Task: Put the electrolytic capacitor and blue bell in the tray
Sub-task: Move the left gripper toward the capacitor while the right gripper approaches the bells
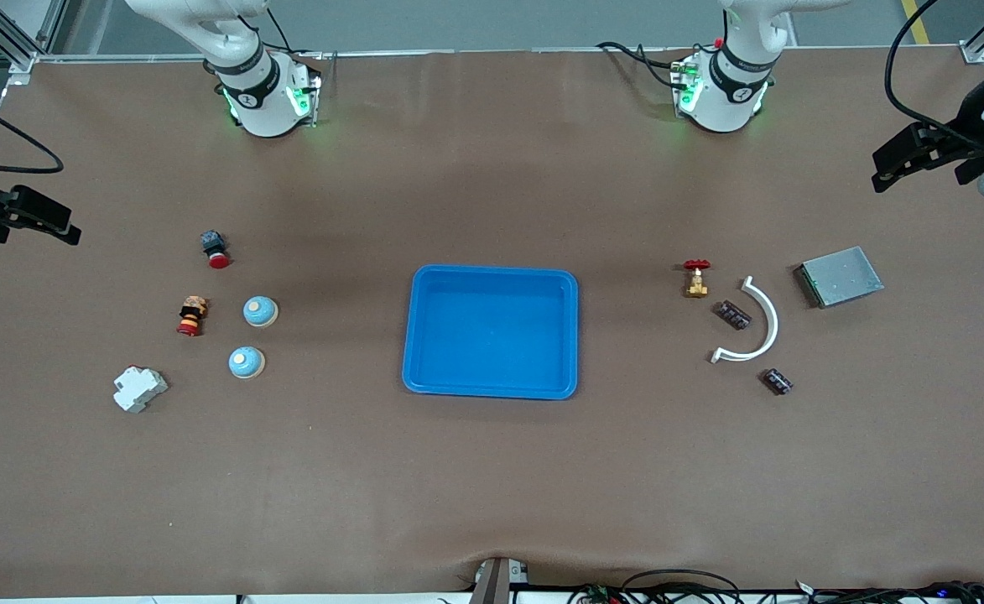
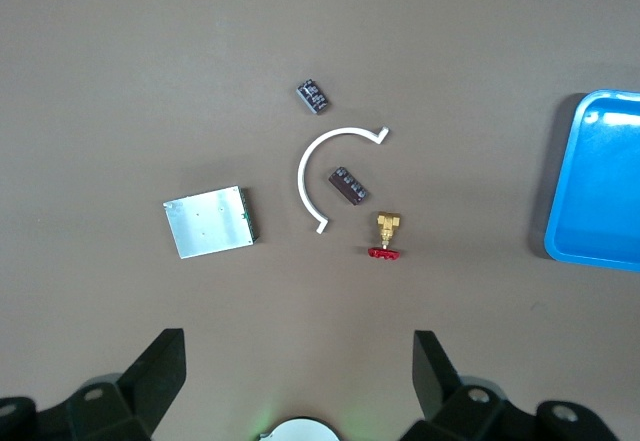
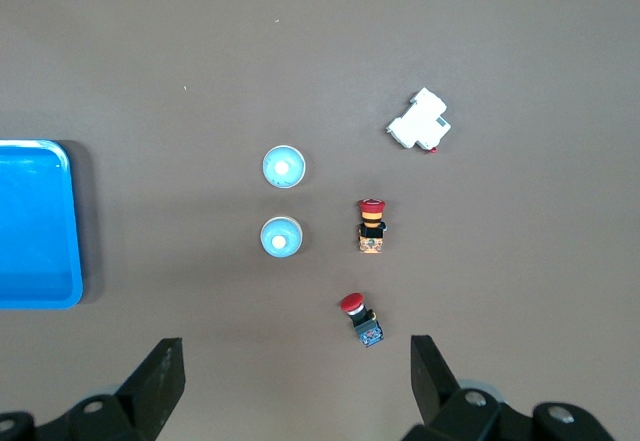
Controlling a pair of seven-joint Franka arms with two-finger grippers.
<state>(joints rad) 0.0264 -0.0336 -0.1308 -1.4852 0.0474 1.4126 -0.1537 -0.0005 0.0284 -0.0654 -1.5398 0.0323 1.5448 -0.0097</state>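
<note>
Waiting high with fingers spread and nothing held, the left hand (image 2: 300, 386) hangs over two capacitors (image 2: 349, 185), the right hand (image 3: 296, 386) over two bells (image 3: 279, 237), and the tray (image 1: 492, 391) on the tabletop has nothing in it.

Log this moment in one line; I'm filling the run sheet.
phase: start | tray: empty | left gripper: open, waiting | right gripper: open, waiting | capacitors, bells: on table
</note>
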